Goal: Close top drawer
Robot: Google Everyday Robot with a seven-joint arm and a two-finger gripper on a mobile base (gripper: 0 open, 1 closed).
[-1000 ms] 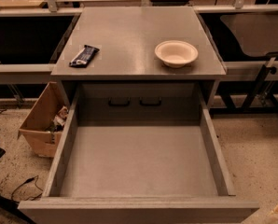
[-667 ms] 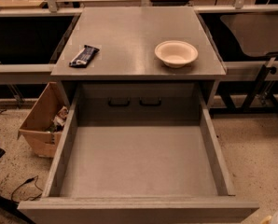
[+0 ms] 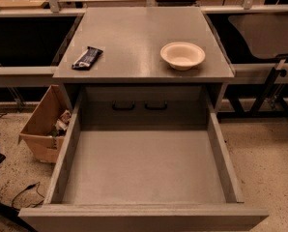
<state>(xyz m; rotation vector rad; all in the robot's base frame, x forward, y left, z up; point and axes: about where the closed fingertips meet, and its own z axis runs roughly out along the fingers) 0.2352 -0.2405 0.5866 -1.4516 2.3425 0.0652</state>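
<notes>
The top drawer (image 3: 144, 166) is pulled far out toward me, wide and matte grey. Its box interior is bare. Its flat front panel (image 3: 144, 217) runs along the bottom edge of the camera view. Two dark handle-like loops (image 3: 139, 106) show on the back wall under the cabinet top. My gripper is not in view.
The grey cabinet top (image 3: 134, 37) holds a white bowl (image 3: 182, 55) at the right and a dark snack bar (image 3: 87, 57) at the left. An open cardboard box (image 3: 45, 127) with clutter stands on the speckled floor left of the drawer. Metal frames and tables flank both sides.
</notes>
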